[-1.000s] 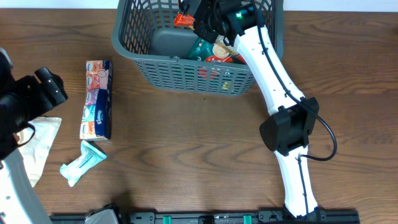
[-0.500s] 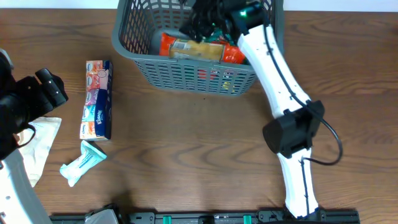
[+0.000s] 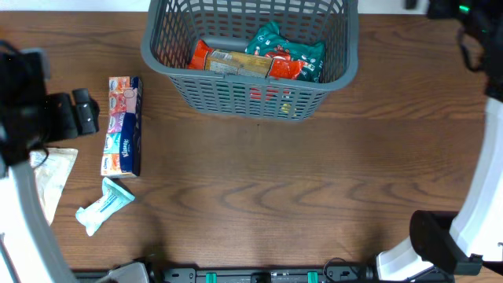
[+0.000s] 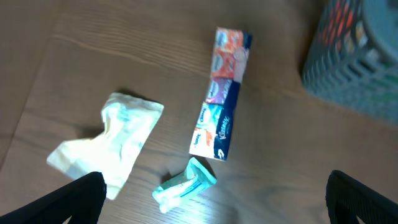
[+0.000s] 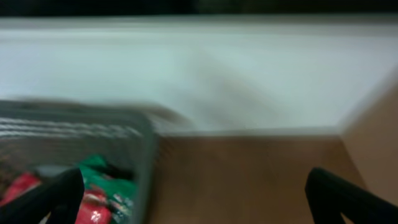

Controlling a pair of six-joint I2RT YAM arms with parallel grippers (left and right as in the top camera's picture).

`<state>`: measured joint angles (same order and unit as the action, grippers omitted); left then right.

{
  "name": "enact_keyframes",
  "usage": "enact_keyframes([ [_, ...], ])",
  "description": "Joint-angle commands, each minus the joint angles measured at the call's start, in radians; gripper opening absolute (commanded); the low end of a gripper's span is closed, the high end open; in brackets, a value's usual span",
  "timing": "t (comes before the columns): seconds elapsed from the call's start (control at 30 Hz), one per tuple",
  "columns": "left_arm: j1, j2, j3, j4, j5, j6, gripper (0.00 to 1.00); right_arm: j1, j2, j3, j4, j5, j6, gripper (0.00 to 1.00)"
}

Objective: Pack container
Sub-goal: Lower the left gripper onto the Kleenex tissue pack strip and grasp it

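The container (image 3: pixel 157 59) is a dark grey slotted basket at the top middle of the table. An orange packet (image 3: pixel 228 61) and a green packet (image 3: pixel 289 55) lie inside it. My right gripper (image 5: pixel 196 202) is open and holds nothing; it hovers off the basket's right rim (image 5: pixel 144 155), and only its dark body (image 3: pixel 464 16) shows in the overhead view's top right corner. My left gripper (image 4: pixel 217 202) is open and empty. It hangs high over the left of the table (image 3: pixel 82 115).
A strip of tissue packs (image 3: pixel 124 126) lies left of the basket. The teal packet (image 3: pixel 104 204) is below it, and a crumpled white packet (image 3: pixel 47 177) is near the left edge. A pale wall (image 5: pixel 205 74) stands behind the table.
My right gripper opened and left the orange packet in the basket, then swung out to the top right. The left arm shifted a little.
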<state>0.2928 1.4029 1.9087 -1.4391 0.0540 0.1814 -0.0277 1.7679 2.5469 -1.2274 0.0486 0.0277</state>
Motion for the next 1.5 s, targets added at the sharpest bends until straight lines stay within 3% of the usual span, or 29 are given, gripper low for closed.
enact_keyframes([
  [0.0,-0.018,0.142,-0.002,0.003,0.022,0.096,0.99,-0.084,0.073,-0.026,-0.087,0.037,0.152,0.99],
  [0.3,-0.030,0.510,-0.002,0.063,0.040,0.095,0.99,-0.197,0.215,-0.031,-0.244,0.037,0.151,0.99],
  [0.67,-0.030,0.783,-0.009,0.132,0.040,0.107,0.99,-0.201,0.362,-0.031,-0.261,0.042,0.139,0.99],
  [0.83,-0.040,0.842,-0.025,0.161,0.040,0.106,0.99,-0.202,0.377,-0.031,-0.233,0.045,0.132,0.99],
  [1.23,-0.064,0.846,-0.249,0.386,0.040,0.102,0.99,-0.202,0.377,-0.031,-0.224,0.054,0.113,0.99],
  [1.43,-0.064,0.845,-0.292,0.386,0.040,0.101,1.00,-0.202,0.377,-0.030,-0.220,0.057,0.113,0.99],
  [1.47,-0.064,0.844,-0.292,0.381,0.040,0.101,0.96,-0.202,0.377,-0.031,-0.219,0.057,0.113,0.99],
])
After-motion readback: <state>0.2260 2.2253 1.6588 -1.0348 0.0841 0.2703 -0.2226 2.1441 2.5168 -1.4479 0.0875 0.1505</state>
